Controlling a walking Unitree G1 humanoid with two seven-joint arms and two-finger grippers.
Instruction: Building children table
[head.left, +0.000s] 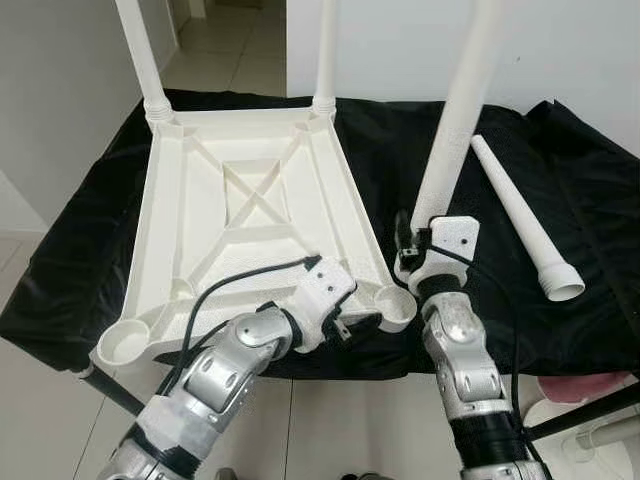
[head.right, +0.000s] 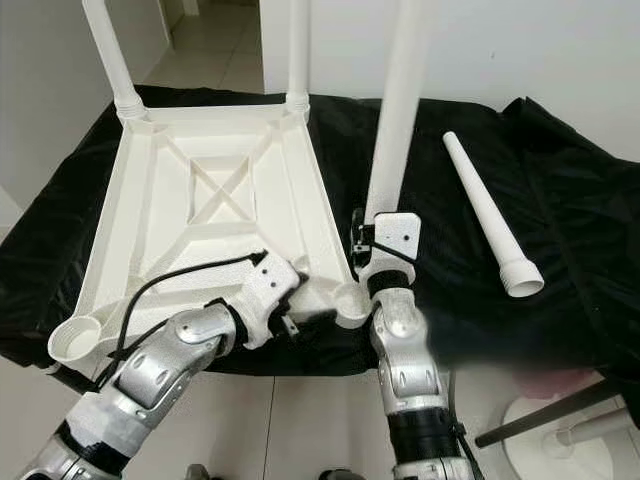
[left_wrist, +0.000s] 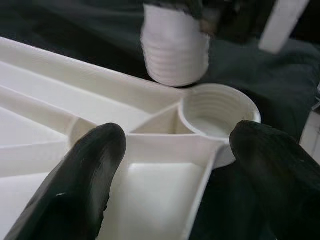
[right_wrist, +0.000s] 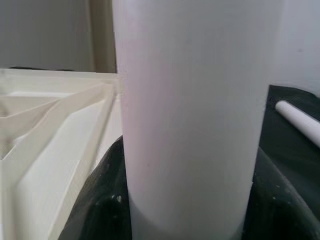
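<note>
The white plastic table top (head.left: 250, 215) lies upside down on a worktop covered with black cloth (head.left: 560, 170), ribbed underside facing up. Two white legs (head.left: 137, 50) stand upright in the two far corner sockets. The near left socket (head.left: 125, 345) holds no leg.

The left claw (head.left: 340, 325) rests at the near right edge of the table top, its fingers (left_wrist: 75, 185) spread apart on either side of a rib, closed on nothing. Just beyond them sits the near right socket (left_wrist: 220, 110), threaded inside.

The right claw (head.left: 410, 255) is closed around a third leg (head.left: 460, 110), held nearly upright with a slight tilt. The threaded lower end of the leg (left_wrist: 175, 50) hangs just above the near right socket and is not seated in it.

A fourth leg (head.left: 520, 215) lies flat on the black cloth to the right, well apart from the table top, wide end toward the robot.
</note>
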